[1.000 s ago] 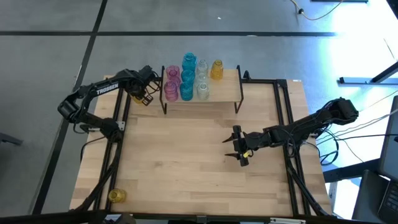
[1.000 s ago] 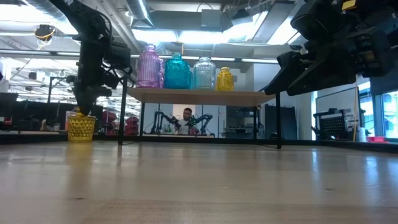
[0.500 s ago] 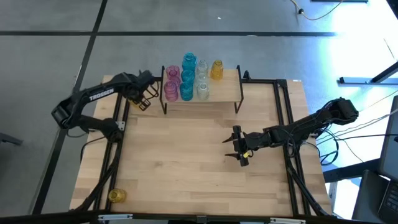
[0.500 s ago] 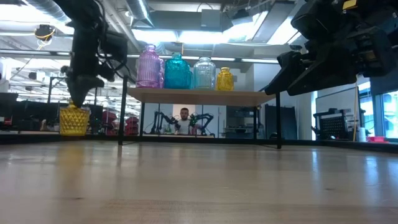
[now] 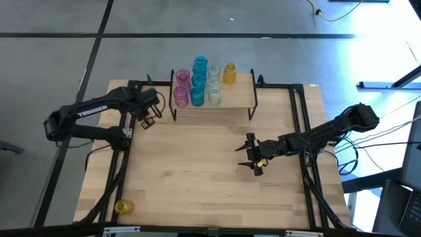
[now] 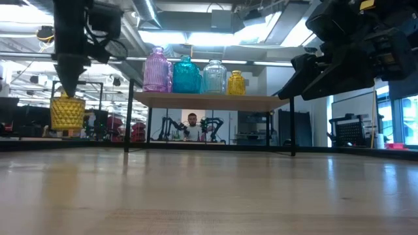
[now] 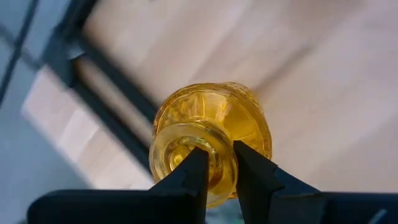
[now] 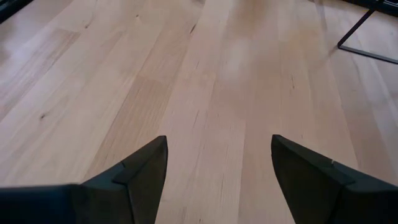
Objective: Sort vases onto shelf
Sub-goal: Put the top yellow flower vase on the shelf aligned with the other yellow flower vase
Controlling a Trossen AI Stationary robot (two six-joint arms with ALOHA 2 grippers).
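From above we see the left gripper (image 5: 150, 113) just left of the shelf (image 5: 233, 99), but the left wrist view shows what it pinches: the neck of a yellow vase (image 7: 211, 140). The low view shows that vase (image 6: 67, 112) off the table (image 6: 209, 196). The right gripper (image 5: 253, 158) waits wide open mid-table, holding nothing.

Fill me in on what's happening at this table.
The left gripper is shut on the rim of a yellow vase and holds it off the table, left of the shelf. The shelf's top already carries pink, teal, clear and yellow vases. The right gripper hangs open over the bare middle of the table, holding nothing. Another yellow vase sits alone at the table's near left corner, not yet sorted.
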